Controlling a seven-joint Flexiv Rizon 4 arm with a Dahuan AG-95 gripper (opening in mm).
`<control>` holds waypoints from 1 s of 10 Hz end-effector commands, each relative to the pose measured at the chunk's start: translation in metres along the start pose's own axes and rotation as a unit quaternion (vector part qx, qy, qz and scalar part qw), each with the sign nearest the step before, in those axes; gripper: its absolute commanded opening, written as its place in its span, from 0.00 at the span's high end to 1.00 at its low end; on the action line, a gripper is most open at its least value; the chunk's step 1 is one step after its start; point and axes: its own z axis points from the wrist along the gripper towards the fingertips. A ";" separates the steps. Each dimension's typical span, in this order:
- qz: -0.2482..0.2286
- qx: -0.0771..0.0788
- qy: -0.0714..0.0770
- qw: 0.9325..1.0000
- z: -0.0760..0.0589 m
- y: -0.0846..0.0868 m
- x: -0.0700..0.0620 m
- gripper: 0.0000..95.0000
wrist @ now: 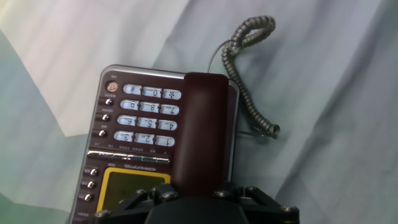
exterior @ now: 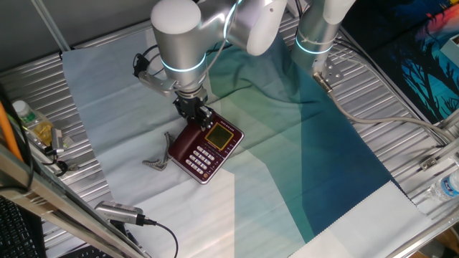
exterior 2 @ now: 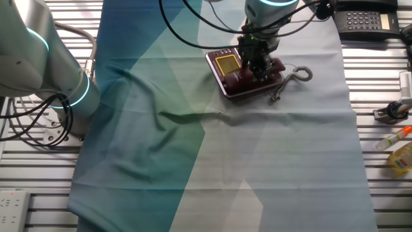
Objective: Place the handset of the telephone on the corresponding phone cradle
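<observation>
The maroon telephone (wrist: 140,124) lies on the cloth, with white buttons and a yellowish display. The slim maroon handset (wrist: 204,124) lies lengthwise along its own left side, over the phone cradle (wrist: 232,124), of which only a thin edge shows. I cannot tell whether it is fully seated. My gripper (wrist: 198,188) has its fingers against both sides of the handset's near end. The grey coiled cord (wrist: 245,68) trails off beside the base. In one fixed view my gripper (exterior: 193,111) stands over the telephone's (exterior: 211,147) back edge. In the other fixed view it (exterior 2: 257,63) hides the middle of the handset.
A teal and white cloth (exterior: 301,165) covers the table. A second arm (exterior 2: 38,58) stands at the side. A black phone (exterior 2: 364,19), bottles (exterior 2: 402,158) and small tools (exterior 2: 391,111) lie off the cloth. A bottle (exterior: 32,125) and a grey device (exterior: 118,211) sit near one edge.
</observation>
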 end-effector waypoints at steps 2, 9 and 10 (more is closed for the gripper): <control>-0.003 0.000 -0.003 1.000 0.006 -0.001 0.003 1.00; 0.003 -0.002 -0.006 1.000 0.010 -0.002 0.004 1.00; 0.000 -0.003 -0.004 1.000 0.010 -0.002 0.004 1.00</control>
